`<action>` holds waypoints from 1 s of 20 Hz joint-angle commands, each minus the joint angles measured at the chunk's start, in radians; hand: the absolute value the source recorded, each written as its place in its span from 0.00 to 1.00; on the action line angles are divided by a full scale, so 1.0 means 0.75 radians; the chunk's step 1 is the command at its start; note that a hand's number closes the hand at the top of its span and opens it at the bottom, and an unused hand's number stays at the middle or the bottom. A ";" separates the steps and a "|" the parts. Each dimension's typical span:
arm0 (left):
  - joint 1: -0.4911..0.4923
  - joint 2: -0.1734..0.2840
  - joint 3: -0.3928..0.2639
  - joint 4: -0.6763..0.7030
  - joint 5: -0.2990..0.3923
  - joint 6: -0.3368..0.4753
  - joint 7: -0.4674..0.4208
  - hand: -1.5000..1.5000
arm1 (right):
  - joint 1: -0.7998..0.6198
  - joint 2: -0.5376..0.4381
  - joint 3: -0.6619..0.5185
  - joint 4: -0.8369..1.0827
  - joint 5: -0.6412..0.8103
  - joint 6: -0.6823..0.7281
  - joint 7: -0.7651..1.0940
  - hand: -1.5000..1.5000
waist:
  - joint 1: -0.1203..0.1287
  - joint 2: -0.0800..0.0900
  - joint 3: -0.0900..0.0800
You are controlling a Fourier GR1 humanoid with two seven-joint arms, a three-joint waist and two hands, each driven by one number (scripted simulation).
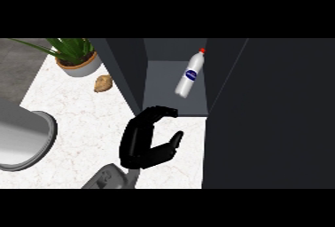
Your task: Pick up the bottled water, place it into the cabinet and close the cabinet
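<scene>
The bottled water is seen inside the cabinet; the left hand, half-curled and empty, is held below, presumably for closing the door.

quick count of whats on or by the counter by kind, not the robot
bottled water, inside the open cabinet: 1
potted plant: 1
brownish lump like a potato: 1
grey round basin or pot, at the left edge: 1
total: 5 with the cabinet
</scene>
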 commanded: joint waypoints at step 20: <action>0.748 0.496 0.257 -0.663 0.224 -0.187 -0.065 0.00 | 0.036 -0.250 0.591 -0.382 0.478 0.282 0.102 1.00 | 0.012 -0.017 -0.010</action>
